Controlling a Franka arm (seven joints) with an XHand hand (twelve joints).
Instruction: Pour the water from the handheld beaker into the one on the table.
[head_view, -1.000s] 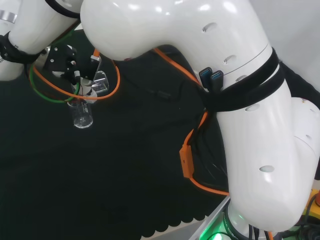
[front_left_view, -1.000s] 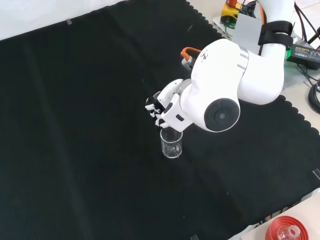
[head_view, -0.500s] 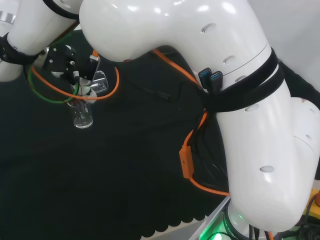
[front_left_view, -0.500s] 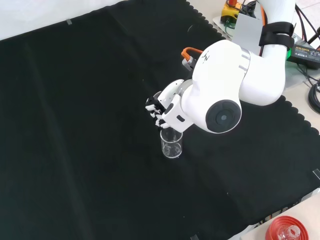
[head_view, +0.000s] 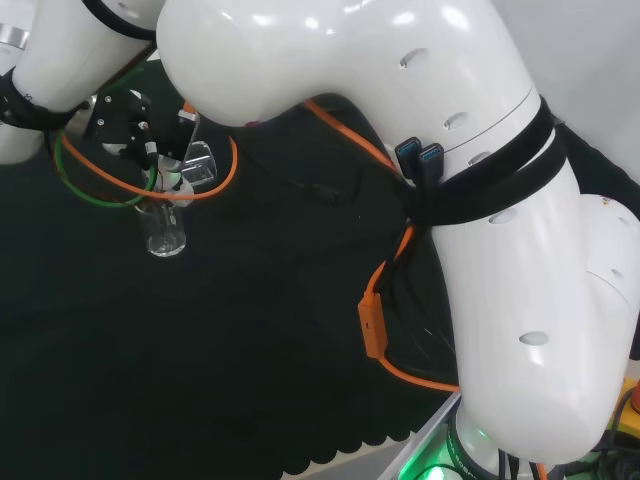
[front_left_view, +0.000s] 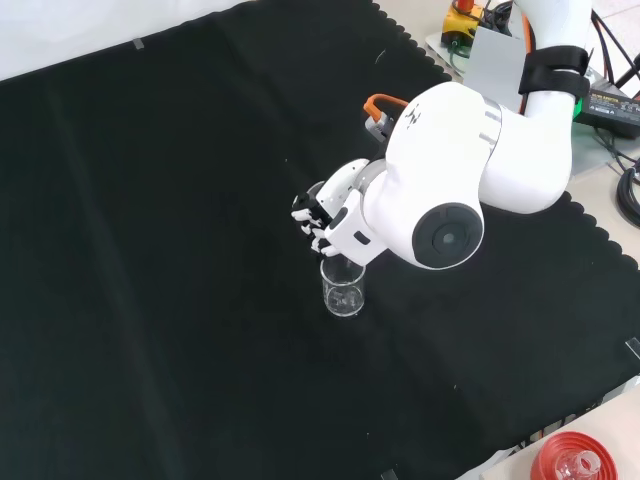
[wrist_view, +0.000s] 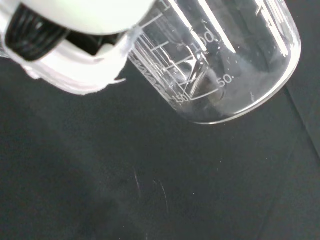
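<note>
A clear beaker (head_view: 197, 165) (wrist_view: 220, 65) is tipped over in the hand (head_view: 150, 150) (front_left_view: 325, 215), whose fingers are curled round it. Its mouth points down at a second clear beaker (head_view: 163, 227) (front_left_view: 343, 287) that stands upright on the black cloth (front_left_view: 150, 250) right below the hand. In the wrist view the held beaker's printed scale shows close up, and a blurred white part of the hand (wrist_view: 75, 50) lies across its side. I cannot tell how much water either beaker holds.
The arm's big white links (head_view: 400, 150) (front_left_view: 460, 180) stand over the bench, trailing orange and green cables (head_view: 225, 150). A red ribbed stand (front_left_view: 570, 462) with glassware sits off the cloth at the front view's lower right.
The hand and its tipped beaker have shifted only slightly. The standing beaker has stayed put.
</note>
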